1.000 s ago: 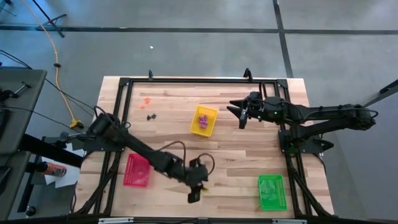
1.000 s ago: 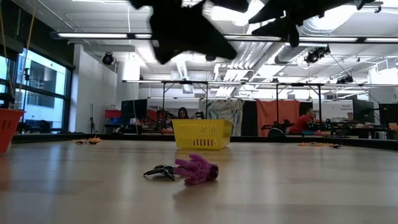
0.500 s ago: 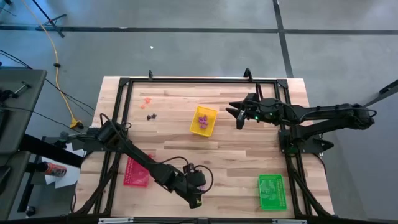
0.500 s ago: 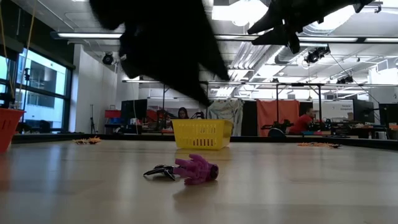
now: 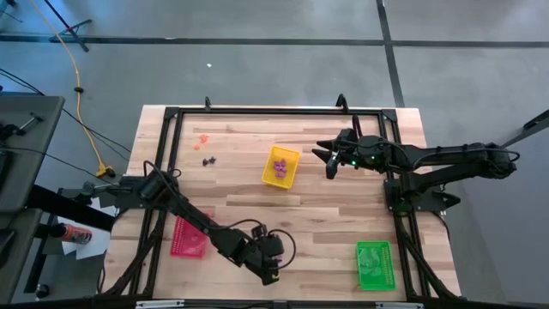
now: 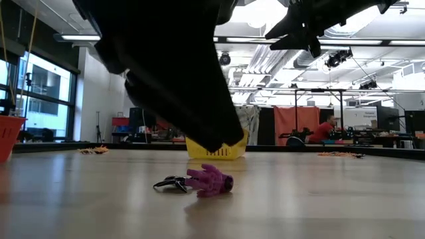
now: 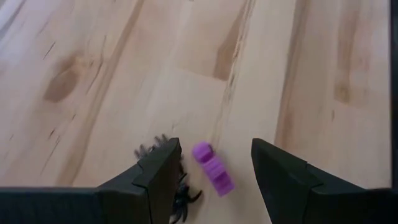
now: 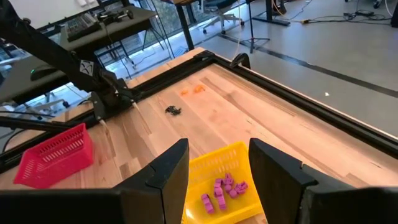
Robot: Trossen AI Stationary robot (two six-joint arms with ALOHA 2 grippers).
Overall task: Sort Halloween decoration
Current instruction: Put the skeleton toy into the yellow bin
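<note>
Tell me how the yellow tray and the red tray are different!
The yellow tray has purple trinkets lying inside it; no trinket shows in the red tray. The yellow tray sits near the table's middle, close to the right claw; the red tray sits toward the left side, beside the left arm. Both are small rectangular trays with mesh-like walls, resting flat on the wood.

We cannot read any text, label, brand, number or sign in these views, not on any thing here.
</note>
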